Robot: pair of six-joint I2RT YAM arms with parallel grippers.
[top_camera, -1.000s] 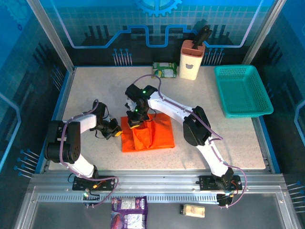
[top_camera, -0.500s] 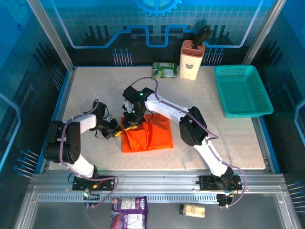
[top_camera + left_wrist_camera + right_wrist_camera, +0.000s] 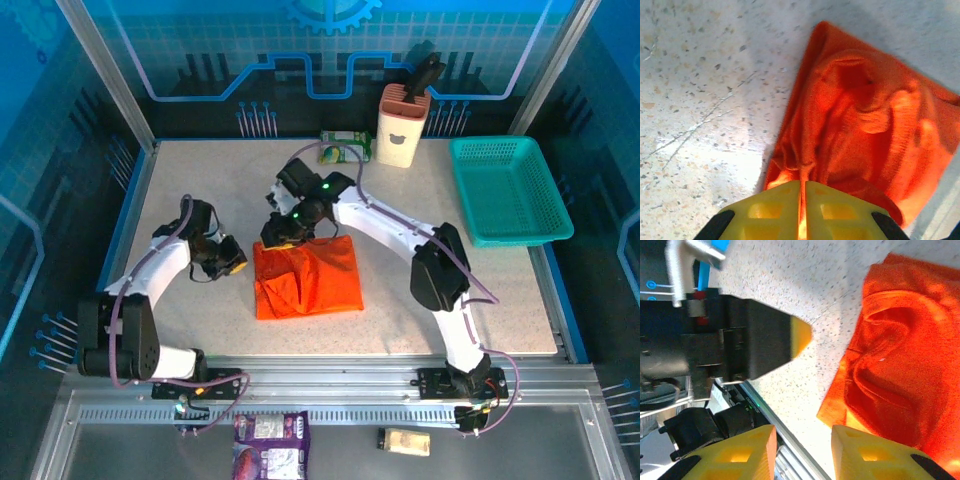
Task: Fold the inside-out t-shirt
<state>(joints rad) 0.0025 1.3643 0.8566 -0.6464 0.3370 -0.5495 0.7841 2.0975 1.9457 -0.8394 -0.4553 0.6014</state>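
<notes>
The inside-out t-shirt point(image 3: 310, 275) lies as a folded, rumpled orange rectangle at the table's middle. My left gripper point(image 3: 232, 264) is at its left edge. In the left wrist view its yellow fingers point(image 3: 803, 182) are almost together, and a thin ridge of the t-shirt point(image 3: 865, 115) runs into the slit between them. My right gripper point(image 3: 281, 231) hovers over the shirt's back left corner. In the right wrist view it point(image 3: 804, 432) is open with nothing between its fingers, above bare table beside the t-shirt point(image 3: 910, 355). The left gripper's yellow tip point(image 3: 801, 335) faces it.
A teal mesh basket point(image 3: 508, 190) stands at the right edge of the table. A beige holder point(image 3: 403, 125) and a green packet point(image 3: 345, 147) stand at the back. Two packets point(image 3: 272, 440) lie below the front rail.
The right gripper has opened, let go of the cloth and drawn back toward the far side. The raised fold has dropped flat. The left gripper has shifted slightly left and its jaws have eased a little.
</notes>
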